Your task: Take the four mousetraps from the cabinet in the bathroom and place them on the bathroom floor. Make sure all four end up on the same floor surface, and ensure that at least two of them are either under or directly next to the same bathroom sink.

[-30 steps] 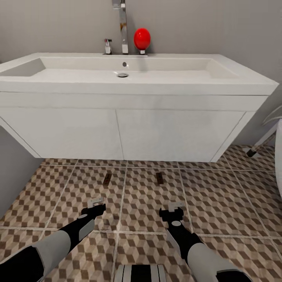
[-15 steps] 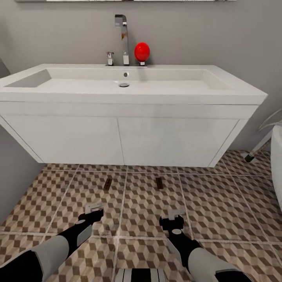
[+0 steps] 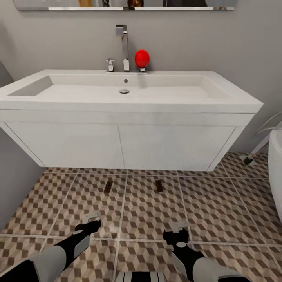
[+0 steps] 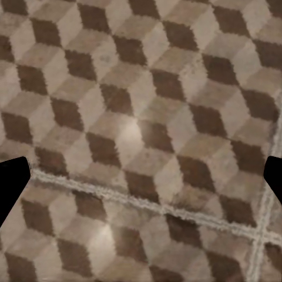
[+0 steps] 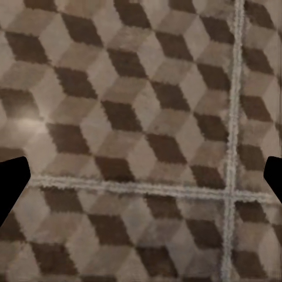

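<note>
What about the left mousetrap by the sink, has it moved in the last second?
No. The left mousetrap stays just left of the same grout line; the camera shifted instead.

free: open bathroom floor [image 3: 149, 211] ahead of both grippers | gap under sink [image 3: 129, 117] open but low | obstacles: two mousetraps [image 3: 108, 187] [image 3: 159, 185] near its front edge, white rounded fixture [image 3: 276, 172] at right, grey wall [image 3: 11, 184] at left

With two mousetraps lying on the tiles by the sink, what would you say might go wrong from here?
1. The two mousetraps are small and dark against the patterned floor, so the base might roll over them.
2. Both the left hand and the right hand hang well above the tiles but could scrape them if lowered too far.
</note>
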Robot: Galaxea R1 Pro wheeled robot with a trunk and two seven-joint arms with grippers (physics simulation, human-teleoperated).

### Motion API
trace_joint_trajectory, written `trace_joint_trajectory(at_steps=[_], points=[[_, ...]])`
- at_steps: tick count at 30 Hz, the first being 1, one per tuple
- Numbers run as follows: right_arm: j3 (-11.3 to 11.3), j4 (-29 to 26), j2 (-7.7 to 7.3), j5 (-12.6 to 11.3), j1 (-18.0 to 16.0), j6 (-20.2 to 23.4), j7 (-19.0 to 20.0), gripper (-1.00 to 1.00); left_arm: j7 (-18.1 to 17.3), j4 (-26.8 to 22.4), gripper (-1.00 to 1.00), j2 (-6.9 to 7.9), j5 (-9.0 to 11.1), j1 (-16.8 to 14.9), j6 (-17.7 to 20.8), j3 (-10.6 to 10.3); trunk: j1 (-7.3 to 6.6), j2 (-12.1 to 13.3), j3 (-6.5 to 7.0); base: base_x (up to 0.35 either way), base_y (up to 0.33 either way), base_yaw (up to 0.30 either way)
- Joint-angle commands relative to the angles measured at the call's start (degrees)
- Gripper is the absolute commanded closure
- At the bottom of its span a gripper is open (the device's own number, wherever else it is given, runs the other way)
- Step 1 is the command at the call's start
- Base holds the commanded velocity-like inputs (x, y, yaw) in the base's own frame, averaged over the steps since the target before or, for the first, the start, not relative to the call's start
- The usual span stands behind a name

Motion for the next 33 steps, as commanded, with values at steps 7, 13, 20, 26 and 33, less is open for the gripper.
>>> trace_joint_trajectory(at_steps=[7, 13, 20, 26, 33], points=[[0.1, 0.2, -0.19, 0.4, 1.0, 0.0, -0.4, -1.0, 0.4, -0.1, -1.0, 0.07, 0.4, 1.3, -0.1, -0.5, -1.55, 2.8, 1.22, 0.0, 0.0, 0.0], [0.1, 0.2, -0.53, 0.4, 1.8, 0.0, -0.4, -1.0, 0.4, -0.1, -1.0, 0.14, 0.4, 2.3, -0.1, -0.5, -2.87, 5.2, 2.3, 0.0, 0.0, 0.0], [0.1, 0.3, -0.74, 0.5, 3.4, 0.0, -0.4, -1.0, 0.4, -0.1, -1.0, 0.32, 0.4, 3.9, -0.1, -0.5, -4.41, 8.0, 3.56, 0.0, 0.0, 0.0], [0.1, 0.3, -0.99, 0.6, 4.8, 0.0, -0.4, -1.0, 0.4, 0.0, -1.0, 0.45, 0.4, 4.5, -0.1, -0.5, -5.73, 10.4, 4.64, 0.0, 0.0, 0.0], [0.2, 0.3, -1.02, 0.6, 5.8, 0.0, -0.4, -1.0, 0.4, 1.8, -1.0, 0.32, 0.4, 4.7, -0.1, -0.5, -7.26, 13.2, 5.89, 0.0, 0.0, 0.0]])
